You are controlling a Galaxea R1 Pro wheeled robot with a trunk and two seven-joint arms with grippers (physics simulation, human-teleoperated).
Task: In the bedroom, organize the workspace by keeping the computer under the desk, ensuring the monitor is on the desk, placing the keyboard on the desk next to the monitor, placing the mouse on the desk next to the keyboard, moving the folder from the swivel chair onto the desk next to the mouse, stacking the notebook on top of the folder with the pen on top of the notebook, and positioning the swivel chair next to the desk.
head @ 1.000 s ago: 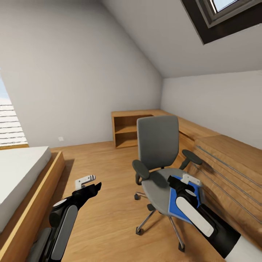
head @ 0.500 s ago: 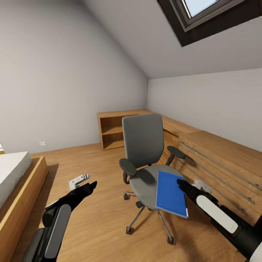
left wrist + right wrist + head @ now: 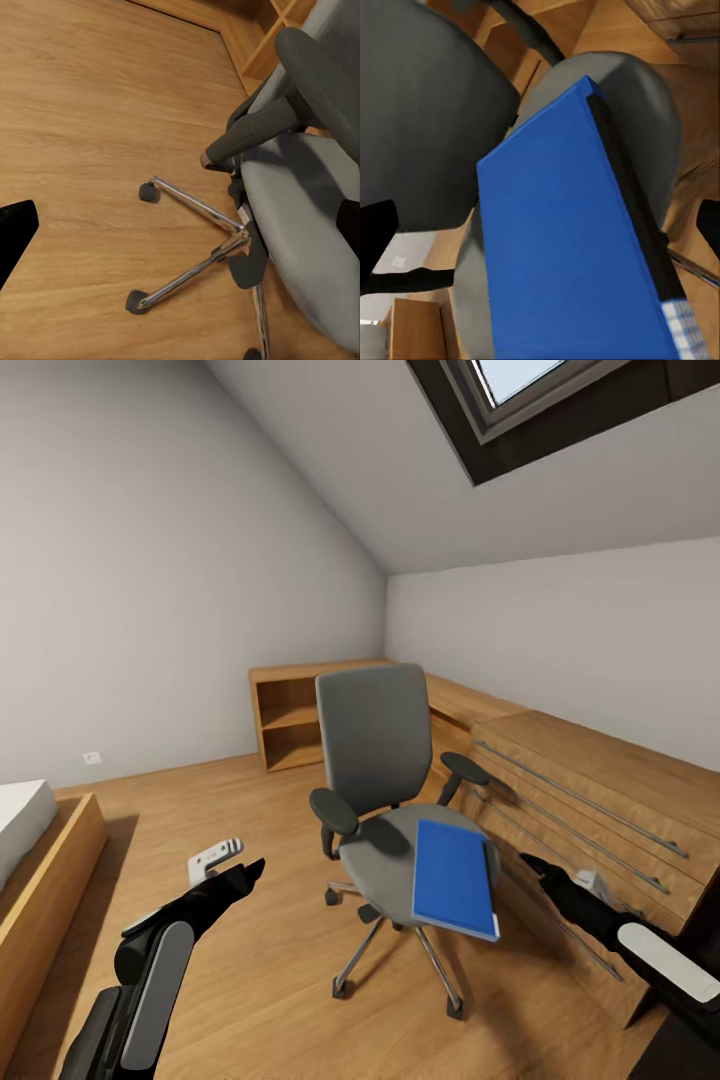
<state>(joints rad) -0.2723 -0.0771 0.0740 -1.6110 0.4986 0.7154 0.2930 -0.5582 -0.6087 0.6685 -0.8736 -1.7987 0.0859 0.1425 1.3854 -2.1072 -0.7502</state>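
Observation:
The grey swivel chair (image 3: 375,745) stands mid-room on the wood floor, its chrome star base (image 3: 195,247) close under my left wrist camera. The bright-blue folder (image 3: 453,875) lies flat on the right front of the seat and overhangs its edge. My right gripper (image 3: 545,868) hovers open just right of the folder, apart from it; the right wrist view looks onto the folder (image 3: 570,255) between the spread fingers. To the left of the chair my left gripper (image 3: 245,858) is open and holds nothing. The desk, computer, monitor, keyboard, mouse, notebook and pen are out of view.
A light wood drawer unit (image 3: 600,790) runs along the right wall, close behind the chair and my right arm. An open wood shelf (image 3: 290,725) stands in the far corner. A bed frame (image 3: 45,840) lies at the left. A skylight (image 3: 520,400) is overhead.
The camera has turned right, shifting the room leftward. My right gripper has drawn back from over the folder to the chair's right side. The folder stays on the seat.

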